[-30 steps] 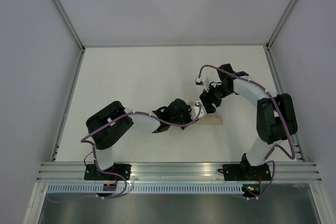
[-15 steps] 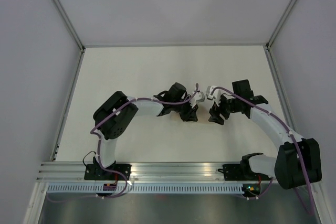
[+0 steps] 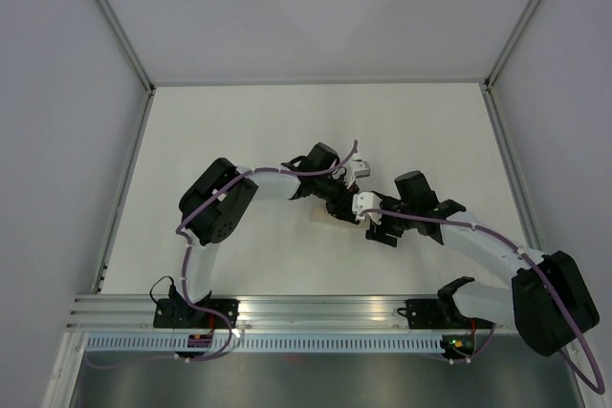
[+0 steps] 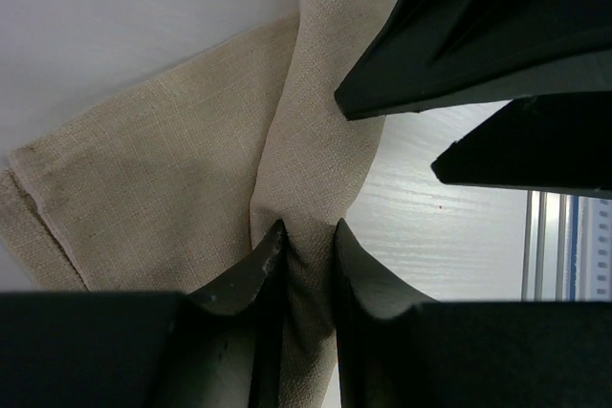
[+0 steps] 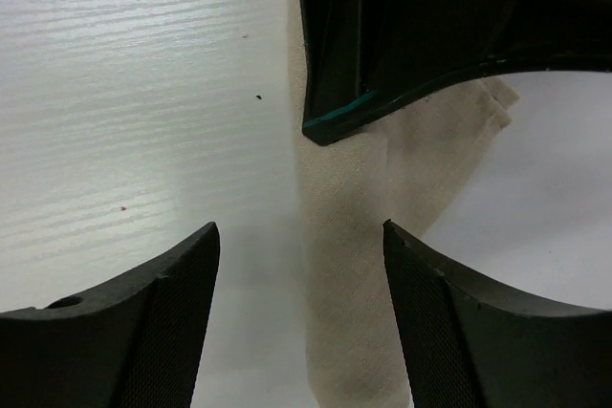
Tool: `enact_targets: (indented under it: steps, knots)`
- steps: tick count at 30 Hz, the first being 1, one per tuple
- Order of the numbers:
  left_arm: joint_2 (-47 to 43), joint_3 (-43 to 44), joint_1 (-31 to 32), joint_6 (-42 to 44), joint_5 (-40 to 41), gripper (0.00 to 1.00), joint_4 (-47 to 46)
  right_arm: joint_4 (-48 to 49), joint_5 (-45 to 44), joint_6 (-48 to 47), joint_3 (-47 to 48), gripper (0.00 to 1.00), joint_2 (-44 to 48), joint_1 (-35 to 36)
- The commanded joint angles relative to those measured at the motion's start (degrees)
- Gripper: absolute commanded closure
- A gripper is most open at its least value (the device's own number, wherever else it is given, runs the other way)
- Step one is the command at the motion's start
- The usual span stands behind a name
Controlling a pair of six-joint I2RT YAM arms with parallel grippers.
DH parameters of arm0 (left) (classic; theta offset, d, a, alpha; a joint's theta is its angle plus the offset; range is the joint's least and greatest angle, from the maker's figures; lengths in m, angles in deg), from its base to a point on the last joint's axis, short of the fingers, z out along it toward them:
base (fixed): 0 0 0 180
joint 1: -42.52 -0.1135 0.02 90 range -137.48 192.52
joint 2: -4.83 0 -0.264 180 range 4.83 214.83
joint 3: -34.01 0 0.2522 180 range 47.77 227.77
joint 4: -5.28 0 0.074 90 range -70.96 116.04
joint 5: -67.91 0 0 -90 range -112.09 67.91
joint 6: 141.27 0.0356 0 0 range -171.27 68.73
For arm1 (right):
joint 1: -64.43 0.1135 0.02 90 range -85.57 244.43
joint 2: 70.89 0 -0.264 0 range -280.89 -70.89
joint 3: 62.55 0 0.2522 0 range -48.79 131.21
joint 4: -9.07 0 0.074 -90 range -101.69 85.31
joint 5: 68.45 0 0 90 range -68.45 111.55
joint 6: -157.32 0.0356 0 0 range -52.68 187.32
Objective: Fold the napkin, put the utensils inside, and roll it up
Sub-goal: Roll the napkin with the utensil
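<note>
The napkin [image 4: 163, 174] is a beige cloth lying bunched and partly rolled on the white table. My left gripper [image 4: 308, 228] is shut on a raised fold of it, cloth filling the narrow gap between the jaws. In the right wrist view the napkin [image 5: 349, 265] runs as a long roll between the wide-open jaws of my right gripper [image 5: 300, 231], touching neither one. From above, the left gripper [image 3: 337, 207] and right gripper [image 3: 378, 229] meet at mid table, and only a sliver of napkin [image 3: 321, 218] shows. The utensils are hidden.
The table [image 3: 229, 140] is white and walled, with a metal rail [image 3: 325, 311] along its near edge. The left gripper's black body [image 5: 440, 26] hangs close above the right one's fingers. The right gripper's fingers [image 4: 478, 26] fill the top right of the left wrist view.
Both arms have swung. The left gripper has turned almost on the spot; the right gripper has come nearer the rail, to the napkin's right end, with its jaws slightly wider.
</note>
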Motion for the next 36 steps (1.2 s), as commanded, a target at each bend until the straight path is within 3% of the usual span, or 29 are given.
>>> enact_targets:
  steps: [1, 15, 25, 30, 36]
  knots:
    - [5.06, -1.66, 0.81, -2.14, 1.57, 0.95, 11.99, 6.73, -4.6, -1.35, -1.18, 0.26, -0.19, 1.35]
    - [5.32, 0.1, 0.81, -2.66, 3.41, 0.88, 13.39, 4.63, -4.09, -2.67, -0.74, 0.44, -2.91, 1.88]
    - [1.9, -1.04, 0.81, -3.63, 5.96, 0.58, 9.98, 0.59, -4.0, -3.64, 1.19, 0.63, -7.22, 1.97]
    - [-0.21, -1.92, 0.46, -4.42, 6.57, 0.53, 6.9, -1.34, -4.17, -3.38, 2.16, 0.74, -8.63, 1.71]
    - [-5.21, -5.78, -1.73, -9.51, 7.01, 0.5, -2.58, -5.03, -2.33, -3.38, 3.47, 0.8, -10.47, 1.53]
